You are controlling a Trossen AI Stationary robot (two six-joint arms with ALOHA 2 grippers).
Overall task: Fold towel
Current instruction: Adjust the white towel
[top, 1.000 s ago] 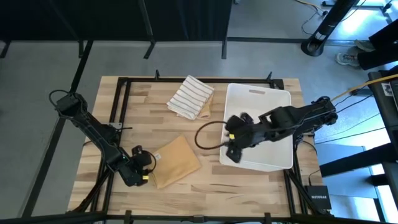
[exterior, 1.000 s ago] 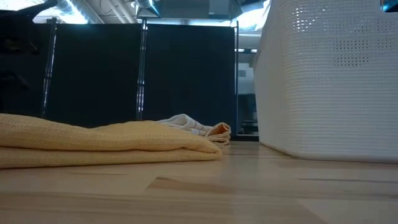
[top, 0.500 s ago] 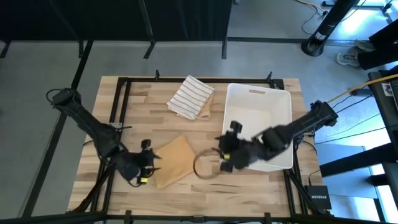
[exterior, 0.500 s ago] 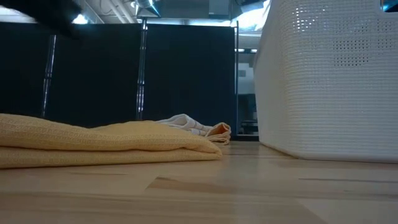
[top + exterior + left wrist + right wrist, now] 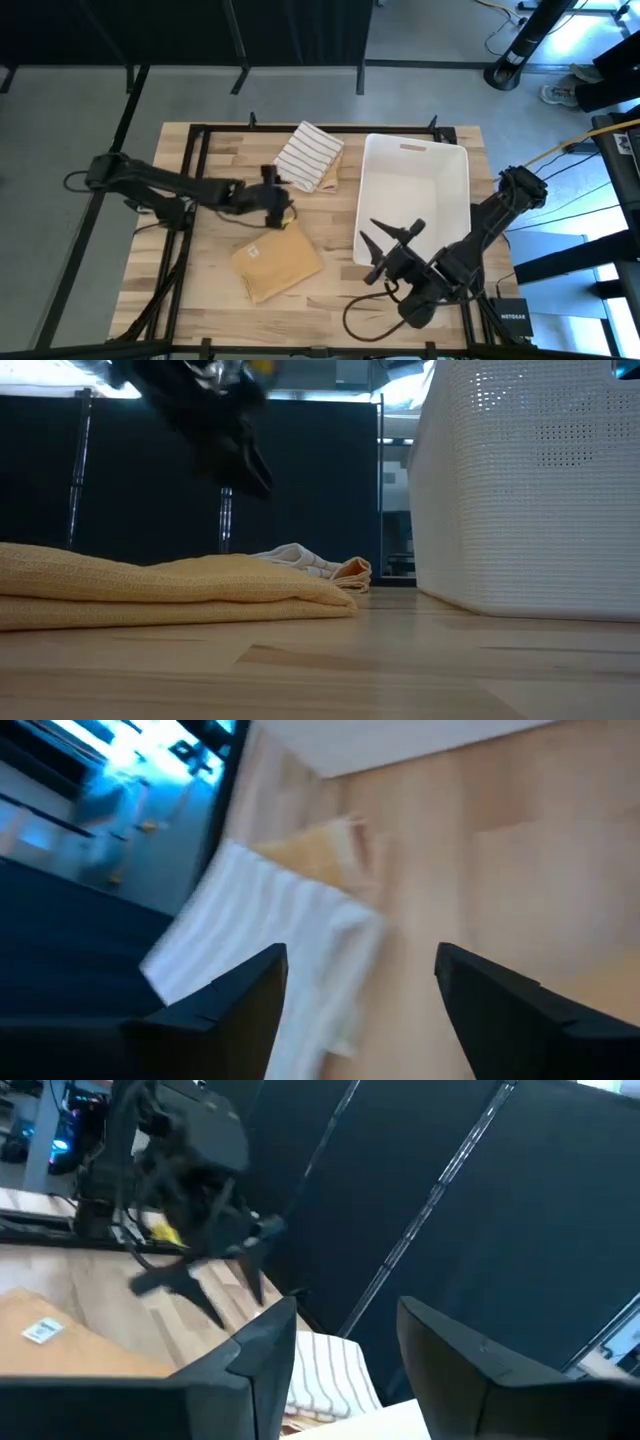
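The folded yellow towel (image 5: 277,259), soft and waffle-woven, lies flat on the pale wooden surface (image 5: 200,170). At its 12 o'clock the left gripper (image 5: 283,205) hovers, spread wide and empty. Beyond lies a striped cloth (image 5: 306,156). At 3 o'clock stands a white perforated bin (image 5: 416,190), the right gripper (image 5: 392,243) open and empty beside it.

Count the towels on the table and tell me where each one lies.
2. A folded yellow towel lies on the near middle of the table; a striped towel lies at the far edge, beside the white bin. Anything inside the bin shows none.
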